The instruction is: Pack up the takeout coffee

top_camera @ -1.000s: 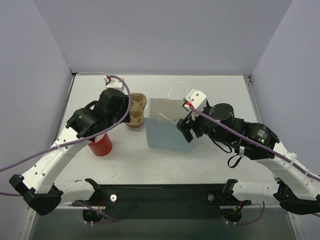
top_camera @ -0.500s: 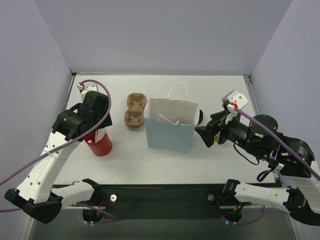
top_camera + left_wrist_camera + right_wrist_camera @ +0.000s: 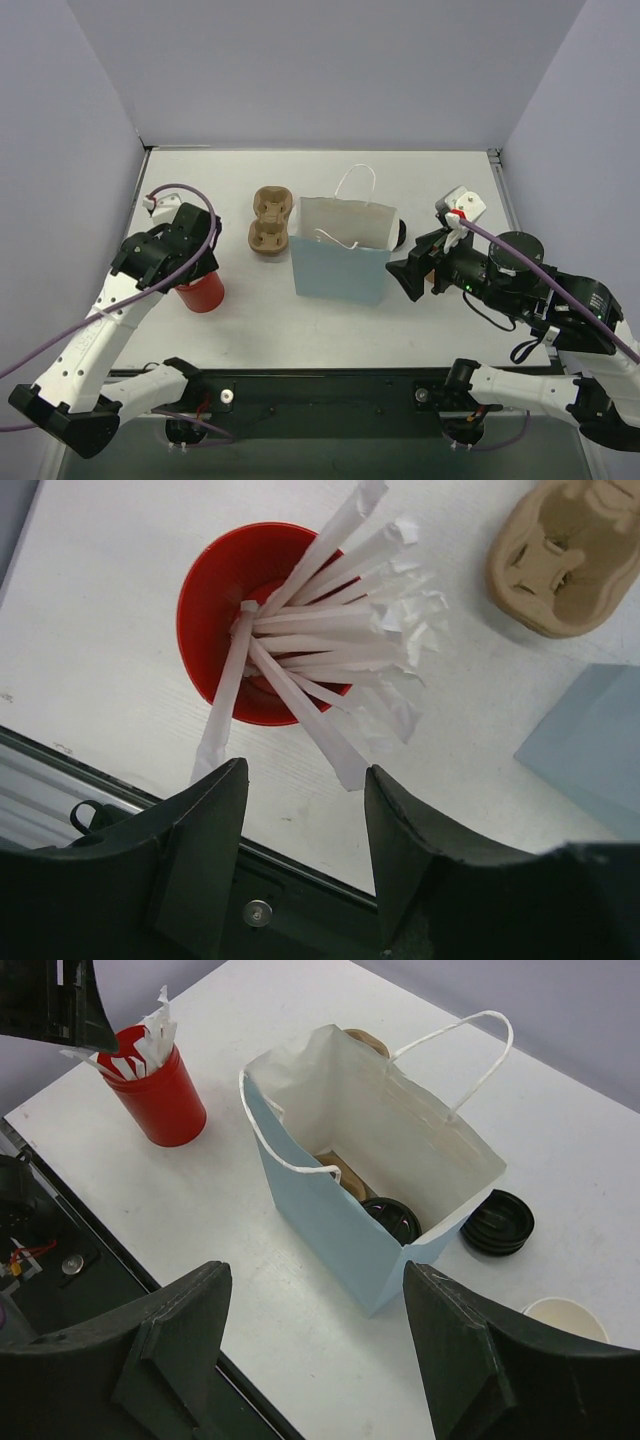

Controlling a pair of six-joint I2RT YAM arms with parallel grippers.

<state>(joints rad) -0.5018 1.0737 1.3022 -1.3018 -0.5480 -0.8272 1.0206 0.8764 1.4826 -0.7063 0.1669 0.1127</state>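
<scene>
A red cup full of white wrapped straws stands at the left; it also shows in the left wrist view and the right wrist view. My left gripper is open and empty, hovering just above and on the near side of it, as the top view shows too. A brown cup with a black lid sits inside the light blue bag, which stands upright and open. My right gripper is open and empty, right of and above the bag.
A tan pulp tray lies left of the bag, also in the left wrist view. A stack of black lids lies right of the bag. A brown paper cup stands near the right gripper. Grey walls enclose the table.
My left arm has pulled back from the tray to above the red cup. My right arm has withdrawn from the bag to its right side, then edged slightly back toward it.
</scene>
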